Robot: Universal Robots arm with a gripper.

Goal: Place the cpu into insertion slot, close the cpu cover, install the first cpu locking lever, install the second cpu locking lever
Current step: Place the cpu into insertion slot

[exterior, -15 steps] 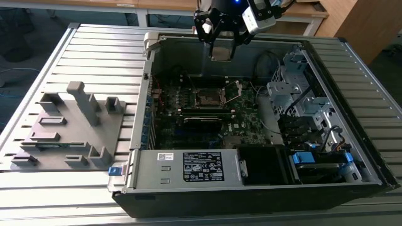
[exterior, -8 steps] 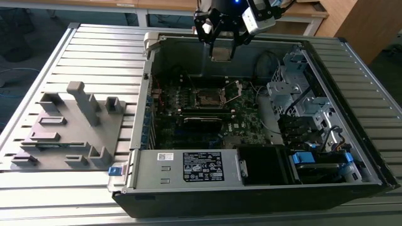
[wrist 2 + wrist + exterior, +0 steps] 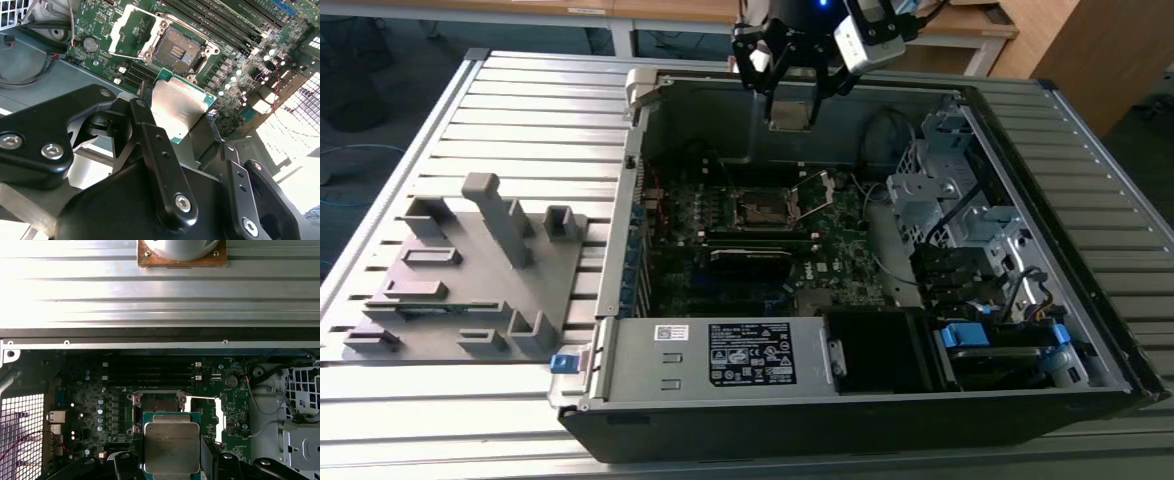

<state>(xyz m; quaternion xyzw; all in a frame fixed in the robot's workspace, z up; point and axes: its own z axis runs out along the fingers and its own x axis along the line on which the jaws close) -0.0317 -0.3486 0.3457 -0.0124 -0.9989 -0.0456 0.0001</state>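
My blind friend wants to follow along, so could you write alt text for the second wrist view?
A black tool grips the cpu, a flat silver square, by its edges above a green motherboard. Beyond it the insertion slot lies open and empty, its cpu cover folded back beside it.

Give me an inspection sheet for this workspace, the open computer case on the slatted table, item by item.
Surface: slatted metal table, with the open computer case lying on it.
Job's things: cpu held above the motherboard; insertion slot bare; cpu cover swung open beside it.
Clutter: grey fixture plate on the table, on the exterior view's left of the case.
Grippers: gripper shut on the cpu, above the case.
Cables: black wires on the case floor beside the motherboard, apart from the slot.
Surroundings: wooden furniture behind the table.
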